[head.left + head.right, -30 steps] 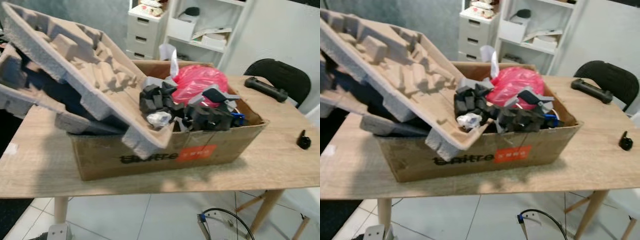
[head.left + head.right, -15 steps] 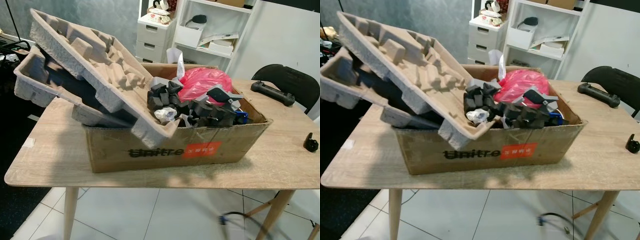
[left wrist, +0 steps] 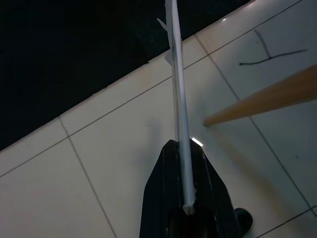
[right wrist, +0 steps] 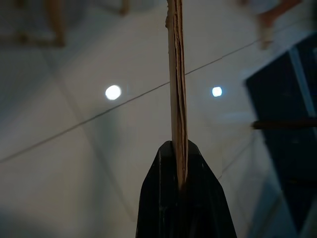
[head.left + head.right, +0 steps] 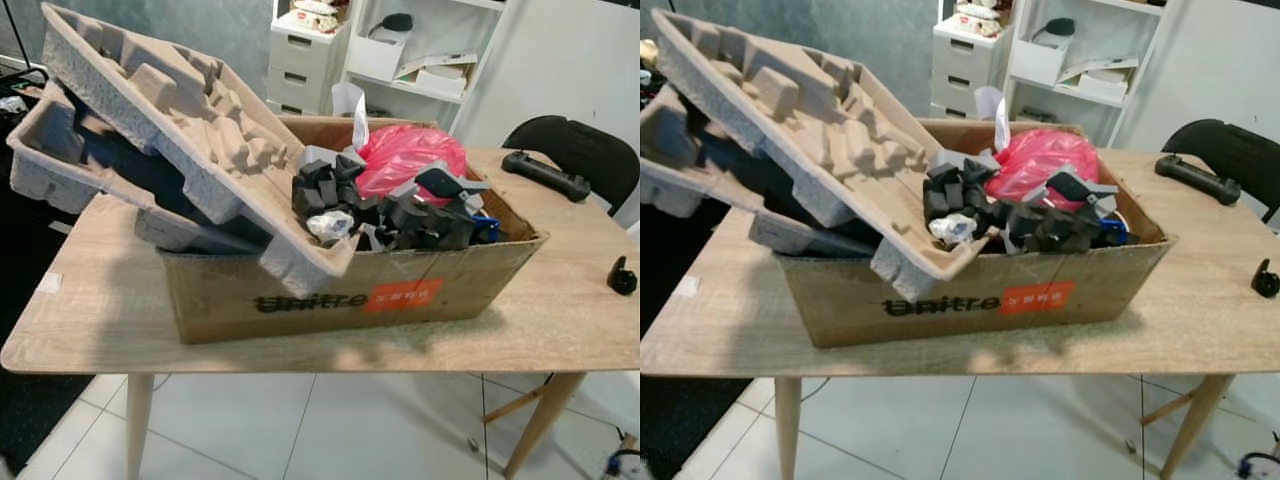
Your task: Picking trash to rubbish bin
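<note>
A brown cardboard box (image 5: pixel 400 290) stands on a wooden table (image 5: pixel 100 330). It is heaped with grey moulded pulp trays (image 5: pixel 180 130), black foam pieces (image 5: pixel 400 215) and a red plastic bag (image 5: pixel 410 160). The trays overhang the box's left side. In the left wrist view my left gripper (image 3: pixel 182 148) is shut on a thin white sheet (image 3: pixel 177 89) seen edge-on, above a tiled floor. In the right wrist view my right gripper (image 4: pixel 177 148) is shut on a thin brown cardboard piece (image 4: pixel 176 74), also edge-on.
A black controller (image 5: pixel 545 175) and a small black object (image 5: pixel 622 275) lie on the table's right side. Behind them is a black chair (image 5: pixel 575 150). White shelves and drawers (image 5: pixel 400 50) line the back wall. A wooden table leg (image 3: pixel 267 96) and a dark mat (image 3: pixel 74 49) are near my left gripper.
The head camera has drawn back from the table and shifted a little. The box and its contents lie as before.
</note>
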You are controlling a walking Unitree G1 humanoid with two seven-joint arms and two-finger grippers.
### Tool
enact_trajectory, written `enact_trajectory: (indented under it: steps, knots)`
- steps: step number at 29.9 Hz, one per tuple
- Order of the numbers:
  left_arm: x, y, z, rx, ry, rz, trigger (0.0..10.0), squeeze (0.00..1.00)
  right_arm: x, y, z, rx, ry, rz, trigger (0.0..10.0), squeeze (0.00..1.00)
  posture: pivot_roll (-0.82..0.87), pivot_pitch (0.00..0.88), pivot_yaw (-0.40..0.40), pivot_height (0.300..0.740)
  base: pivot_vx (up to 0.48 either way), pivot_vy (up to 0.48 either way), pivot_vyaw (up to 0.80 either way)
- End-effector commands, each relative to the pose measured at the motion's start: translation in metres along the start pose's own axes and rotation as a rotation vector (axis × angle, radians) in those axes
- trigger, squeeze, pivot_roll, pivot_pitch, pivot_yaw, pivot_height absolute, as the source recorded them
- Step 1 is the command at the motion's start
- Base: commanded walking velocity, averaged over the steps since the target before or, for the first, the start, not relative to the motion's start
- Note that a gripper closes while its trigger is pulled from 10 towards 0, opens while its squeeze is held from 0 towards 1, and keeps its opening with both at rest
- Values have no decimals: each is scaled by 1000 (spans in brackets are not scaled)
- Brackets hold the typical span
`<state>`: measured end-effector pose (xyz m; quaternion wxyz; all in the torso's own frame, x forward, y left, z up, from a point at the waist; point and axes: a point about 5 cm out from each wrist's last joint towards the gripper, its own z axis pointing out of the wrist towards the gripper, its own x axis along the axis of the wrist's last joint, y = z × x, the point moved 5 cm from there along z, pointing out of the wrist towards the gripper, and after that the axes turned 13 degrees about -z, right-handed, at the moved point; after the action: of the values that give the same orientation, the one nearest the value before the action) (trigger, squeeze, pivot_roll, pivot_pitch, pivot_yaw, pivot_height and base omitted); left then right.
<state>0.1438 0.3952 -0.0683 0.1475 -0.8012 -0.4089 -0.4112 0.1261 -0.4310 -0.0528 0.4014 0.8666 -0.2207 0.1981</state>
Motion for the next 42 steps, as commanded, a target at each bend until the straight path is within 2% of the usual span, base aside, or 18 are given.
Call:
enact_trajectory:
  steps: [1, 3, 4, 7, 8, 12, 14, 17, 20, 24, 28, 29, 31, 32, 36, 38, 40, 42]
  knots:
    - [8, -8, 0, 18, 22, 4, 10000, 0, 17, 21, 3, -83, 43, 49, 10000, 0, 185, 97, -103, 740, 0, 0, 0]
    - [14, -13, 0, 46, 49, -18, 10000, 0, 41, 44, 4, -169, 106, 68, 10000, 0, 182, 99, -102, 740, 0, 0, 0]
    - [14, -13, 0, 46, 49, -18, 10000, 0, 41, 44, 4, -169, 106, 68, 10000, 0, 182, 99, -102, 740, 0, 0, 0]
    - [23, -36, -3, 162, 72, -18, 10000, 0, 92, 86, -2, -319, 236, 158, 10000, 0, 175, 97, -98, 740, 0, 0, 0]
    - [23, -36, -3, 162, 72, -18, 10000, 0, 92, 86, -2, -319, 236, 158, 10000, 0, 175, 97, -98, 740, 0, 0, 0]
    - [32, -54, -7, 264, 112, -29, 10000, 0, 175, 121, -28, -400, 491, 265, 10000, 0, 178, 94, -92, 740, 0, 0, 0]
    - [33, -55, -7, 276, 117, -34, 10000, 0, 190, 125, -35, -399, 543, 289, 10000, 0, 178, 94, -92, 740, 0, 0, 0]
    - [26, -56, -7, 277, 87, -23, 10000, 0, 259, 126, -74, -305, 818, 386, 10000, 0, 180, 92, -89, 740, 0, 0, 0]
    - [18, -51, -7, 266, 65, -19, 10000, 0, 297, 125, -106, -226, 997, 435, 10000, 0, 183, 91, -86, 740, 0, 0, 0]
    - [-14, -29, -7, 192, -30, 49, 10000, 0, 359, 104, -179, 79, 1374, 453, 10000, 0, 185, 90, -85, 740, 0, 0, 0]
    - [-36, -17, -10, 150, -90, 89, 10000, 0, 383, 88, -236, 359, 1612, 453, 10000, 0, 184, 90, -86, 740, 0, 0, 0]
    - [-36, -17, -10, 150, -90, 89, 10000, 0, 383, 88, -236, 359, 1612, 453, 10000, 0, 184, 90, -86, 740, 0, 0, 0]
    - [-50, -14, -14, 141, -127, 112, 10000, 0, 385, 77, -278, 556, 1787, 378, 10000, 0, 177, 93, -86, 740, 0, 0, 0]
    - [-50, -14, -14, 141, -127, 112, 10000, 0, 385, 77, -278, 556, 1787, 378, 10000, 0, 177, 93, -86, 740, 0, 0, 0]
    - [-63, -19, -19, 147, -165, 127, 10000, 0, 376, 62, -328, 848, 1949, 313, 10000, 0, 173, 96, -89, 740, 0, 0, 0]
    - [-65, -20, -20, 148, -172, 131, 10000, 0, 373, 58, -336, 899, 1973, 289, 10000, 0, 173, 96, -89, 740, 0, 0, 0]
    - [-74, -19, -23, 146, -195, 142, 10000, 0, 361, 34, -353, 1049, 1993, 143, 10000, 0, 180, 90, -96, 740, 0, 0, 0]
    - [-77, -19, -25, 144, -202, 145, 10000, 0, 357, 23, -355, 1077, 1985, 66, 10000, 0, 180, 90, -96, 740, 0, 0, 0]
